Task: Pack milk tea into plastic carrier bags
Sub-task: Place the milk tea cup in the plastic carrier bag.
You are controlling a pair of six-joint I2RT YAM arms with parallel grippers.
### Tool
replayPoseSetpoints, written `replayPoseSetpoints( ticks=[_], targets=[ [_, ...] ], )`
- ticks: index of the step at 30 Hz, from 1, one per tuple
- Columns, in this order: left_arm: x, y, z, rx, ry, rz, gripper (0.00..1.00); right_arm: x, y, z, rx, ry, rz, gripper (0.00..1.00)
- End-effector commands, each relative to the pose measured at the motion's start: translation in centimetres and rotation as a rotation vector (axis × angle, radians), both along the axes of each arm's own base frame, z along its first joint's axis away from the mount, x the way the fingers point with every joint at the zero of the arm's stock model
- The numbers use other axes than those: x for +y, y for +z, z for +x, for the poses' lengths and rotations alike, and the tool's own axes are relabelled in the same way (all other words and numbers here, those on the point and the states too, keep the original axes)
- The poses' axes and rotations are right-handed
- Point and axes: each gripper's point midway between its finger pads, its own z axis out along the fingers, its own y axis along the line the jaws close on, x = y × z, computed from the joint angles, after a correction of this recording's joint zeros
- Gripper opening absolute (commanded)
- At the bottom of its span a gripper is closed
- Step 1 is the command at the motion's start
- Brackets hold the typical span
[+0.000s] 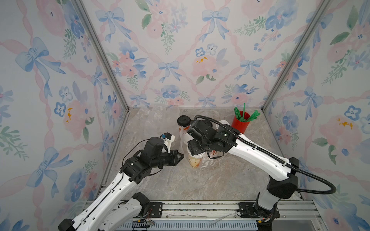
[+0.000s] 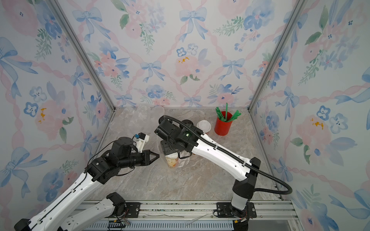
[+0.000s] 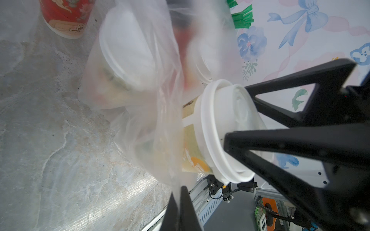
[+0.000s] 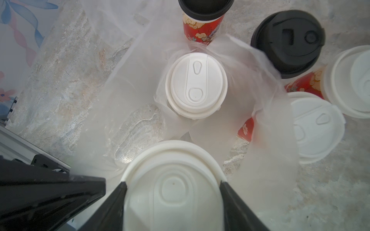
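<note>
My right gripper grips the white dome lid of a cream milk tea cup near the middle of the table. In the left wrist view this cup's lower half sits behind the film of a clear plastic carrier bag. A second white-lidded cup stands inside that bag. My left gripper is shut on the bag's edge, just left of the held cup. Behind the bag stand two black-lidded red cups and two white-lidded cups.
A plain red cup of green straws stands at the back right corner. More clear plastic film lies at the back of the table, left of centre. Floral walls close in three sides. A metal rail runs along the front edge.
</note>
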Motion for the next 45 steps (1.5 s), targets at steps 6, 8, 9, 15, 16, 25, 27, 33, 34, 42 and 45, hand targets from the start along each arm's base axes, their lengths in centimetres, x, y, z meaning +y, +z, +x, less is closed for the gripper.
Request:
replayPoseSetpoints(
  ticks=[6, 8, 9, 15, 16, 25, 27, 33, 34, 42, 45],
  targets=[
    [-0.1, 2.1, 0.0, -0.036, 0.010, -0.048, 0.00, 0.4, -1.7, 0.9, -0.027, -0.039, 0.079, 0.60],
    [-0.1, 2.2, 0.0, -0.040, 0.009, -0.049, 0.00, 0.2, -2.8, 1.0, -0.028, -0.046, 0.059, 0.60],
    [-0.1, 2.3, 0.0, -0.042, 0.008, -0.050, 0.00, 0.2, -3.4, 1.1, -0.028, -0.047, 0.054, 0.60],
    [-0.1, 2.9, 0.1, -0.055, 0.012, -0.057, 0.00, 0.0, -6.4, 1.2, -0.023, -0.050, 0.021, 0.62],
    [-0.1, 3.0, 0.1, -0.058, 0.014, -0.059, 0.00, -0.1, -6.9, 1.2, -0.020, -0.050, 0.015, 0.63],
    [0.4, 2.0, 0.4, -0.059, 0.040, -0.029, 0.14, -0.6, -4.3, 0.6, -0.018, -0.040, 0.057, 0.92],
    [0.5, 1.8, 0.5, -0.063, 0.045, -0.020, 0.22, -0.9, -3.0, 0.6, -0.016, -0.045, 0.079, 0.94],
    [0.9, 2.6, 1.7, -0.109, 0.064, 0.012, 0.46, -3.3, 1.4, 1.4, -0.017, -0.077, 0.175, 0.92],
    [1.1, 2.7, 2.0, -0.118, 0.067, 0.022, 0.49, -3.9, 1.9, 1.7, -0.015, -0.085, 0.189, 0.91],
    [2.8, 3.2, 6.3, -0.170, 0.115, 0.119, 0.60, -10.6, 4.1, 5.9, -0.019, -0.194, 0.236, 0.86],
    [2.9, 3.4, 8.1, -0.181, 0.109, 0.150, 0.62, -13.5, 4.0, 7.8, -0.017, -0.247, 0.232, 0.83]
  ],
)
